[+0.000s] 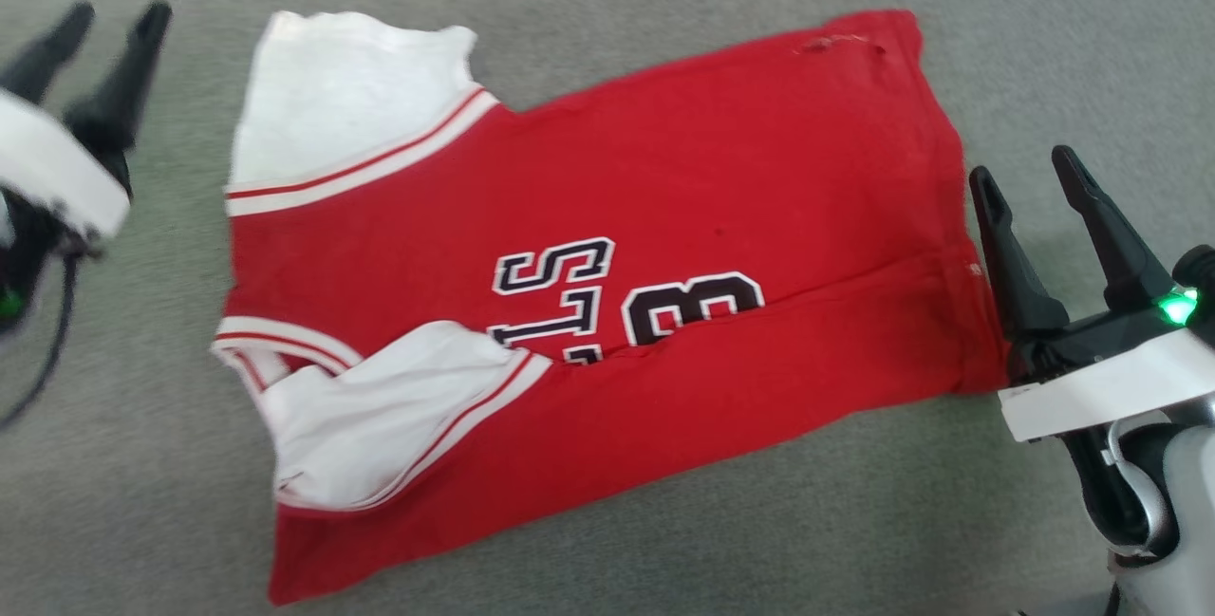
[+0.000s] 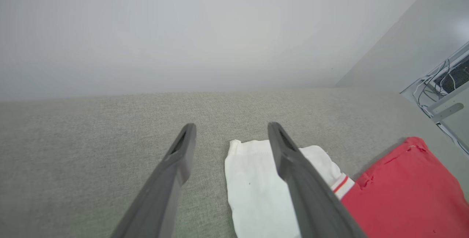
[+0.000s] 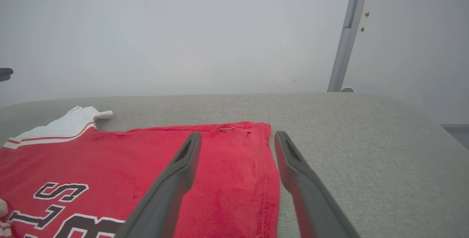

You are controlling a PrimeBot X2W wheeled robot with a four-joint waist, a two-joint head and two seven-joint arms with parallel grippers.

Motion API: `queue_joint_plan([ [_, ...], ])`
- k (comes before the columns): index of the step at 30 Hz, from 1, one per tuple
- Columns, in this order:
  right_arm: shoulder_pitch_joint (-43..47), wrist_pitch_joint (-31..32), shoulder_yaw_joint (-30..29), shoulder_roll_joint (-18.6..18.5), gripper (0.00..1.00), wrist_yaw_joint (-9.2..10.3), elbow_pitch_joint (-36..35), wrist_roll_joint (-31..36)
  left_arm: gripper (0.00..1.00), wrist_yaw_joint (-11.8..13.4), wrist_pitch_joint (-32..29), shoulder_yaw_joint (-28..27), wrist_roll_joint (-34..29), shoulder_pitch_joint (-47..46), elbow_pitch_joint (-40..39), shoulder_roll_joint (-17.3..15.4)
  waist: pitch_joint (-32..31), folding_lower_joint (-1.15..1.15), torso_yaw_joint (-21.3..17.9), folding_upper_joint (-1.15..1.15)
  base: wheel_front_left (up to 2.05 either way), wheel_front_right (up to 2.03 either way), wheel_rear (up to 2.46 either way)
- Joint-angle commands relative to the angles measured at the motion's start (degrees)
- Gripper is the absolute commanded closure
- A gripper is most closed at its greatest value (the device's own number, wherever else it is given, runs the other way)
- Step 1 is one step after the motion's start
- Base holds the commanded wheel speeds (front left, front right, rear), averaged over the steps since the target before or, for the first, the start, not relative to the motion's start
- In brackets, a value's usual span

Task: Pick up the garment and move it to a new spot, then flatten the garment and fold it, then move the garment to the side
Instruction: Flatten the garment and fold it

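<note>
**Now both grippers stand open beside the red garment**

Here the garment [image 1: 607,246] lies spread on a grey cloth surface [image 1: 664,540], in the middle of the head view. Its red body runs from lower left to upper right. One white sleeve [image 1: 332,94] points to the upper left, and a second white sleeve [image 1: 380,407] lies crumpled at the lower left. A fold of red cloth covers the bottom of the black and white lettering [image 1: 570,284]. Near the upper right corner there is a small puckered spot [image 1: 835,42].

The left gripper [image 1: 121,13] is well apart from the garment, at the left edge, a little blurred. Its fingers are spread and hold nothing. In its wrist view the left gripper [image 2: 231,126] looks over the white sleeve, and one finger hides part of it.

The right gripper [image 1: 1023,168] is just beside the right edge of the garment, also spread and empty. In its wrist view the right gripper [image 3: 238,135] frames that red edge, and one finger covers some cloth.

Behind the surface there is a pale wall, with loose cables [image 2: 445,80] on one side and a grey post [image 3: 346,36] on the other.
</note>
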State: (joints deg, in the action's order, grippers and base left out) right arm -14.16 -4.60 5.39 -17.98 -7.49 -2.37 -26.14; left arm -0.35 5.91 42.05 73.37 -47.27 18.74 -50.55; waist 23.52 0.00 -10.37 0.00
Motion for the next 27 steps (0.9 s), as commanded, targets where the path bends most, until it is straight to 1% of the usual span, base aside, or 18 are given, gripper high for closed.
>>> queue_joint_plan([
  [1,-1.0,-1.1,0.3,0.6,0.00,0.00,0.6,0.1,0.00,-0.7,-3.0,0.5,-1.1,-3.7,1.9,0.7,2.4,0.00,-2.7,0.00,0.00,0.00,0.00],
  [2,-1.5,-1.9,1.2,0.9,0.00,0.00,1.1,-0.1,0.00,-1.1,-8.5,1.5,-1.2,-7.8,5.0,1.0,3.3,0.00,-3.8,0.00,0.00,0.00,0.00],
  [4,-1.7,-2.2,1.3,0.9,0.00,0.00,1.7,-0.5,0.00,-2.4,-15.5,3.8,-1.7,-11.7,7.8,1.5,3.9,0.00,-4.5,0.00,0.00,0.00,0.00],
  [8,-1.8,-1.7,2.5,0.8,0.00,0.00,2.6,-1.3,0.00,-3.7,-30.0,6.9,-0.1,-17.9,12.7,2.2,4.7,0.00,-5.7,0.00,0.00,0.00,0.00],
  [11,-2.3,-1.4,3.2,0.5,0.00,0.00,3.0,-1.9,0.00,-4.3,-38.7,8.6,0.1,-21.7,15.2,2.1,5.5,0.00,-6.4,0.00,0.00,0.00,0.00],
  [16,-3.1,-1.3,4.6,0.3,0.00,0.00,3.2,-2.6,0.00,-4.6,-47.4,10.2,1.0,-25.5,19.2,3.3,7.3,0.00,-7.3,0.00,0.00,0.00,0.00],
  [20,-3.5,-1.4,4.9,0.0,0.00,0.00,3.4,-2.8,0.00,-5.3,-51.5,11.5,1.9,-26.0,20.5,5.2,8.1,0.00,-7.6,0.00,0.00,0.00,0.00],
  [21,-3.7,-1.3,4.9,0.0,0.00,0.00,3.5,-3.0,0.19,-5.7,-52.2,11.7,2.2,-25.9,20.6,5.6,8.2,0.00,-7.5,0.00,0.00,0.00,0.00],
  [22,-3.9,-1.1,4.9,-0.1,0.00,0.00,3.5,-3.1,0.54,-5.9,-53.0,11.9,2.8,-25.6,20.6,6.1,8.3,0.00,-7.5,0.00,0.00,0.00,0.00],
  [23,-4.2,-0.6,5.2,-0.4,0.00,0.00,3.5,-3.1,0.81,-6.2,-53.8,12.0,3.4,-25.5,20.6,6.6,8.3,0.00,-7.4,0.00,0.00,0.00,0.00],
  [24,-4.5,0.0,5.8,-0.9,0.00,0.00,3.4,-3.3,1.00,-6.4,-54.3,11.9,4.0,-25.5,20.5,6.8,8.4,0.00,-7.3,0.00,0.00,0.00,0.00],
  [26,-6.1,1.8,6.6,-2.1,0.00,0.00,3.3,-3.6,1.00,-6.6,-54.7,11.9,4.1,-25.7,20.4,6.9,8.4,0.00,-7.1,0.00,0.00,0.00,0.00],
  [27,-6.1,1.8,6.6,-2.1,0.00,0.00,3.3,-3.6,1.00,-6.6,-54.7,11.9,4.1,-25.7,20.4,6.9,8.4,0.00,-7.1,0.00,0.00,0.00,0.00],
])
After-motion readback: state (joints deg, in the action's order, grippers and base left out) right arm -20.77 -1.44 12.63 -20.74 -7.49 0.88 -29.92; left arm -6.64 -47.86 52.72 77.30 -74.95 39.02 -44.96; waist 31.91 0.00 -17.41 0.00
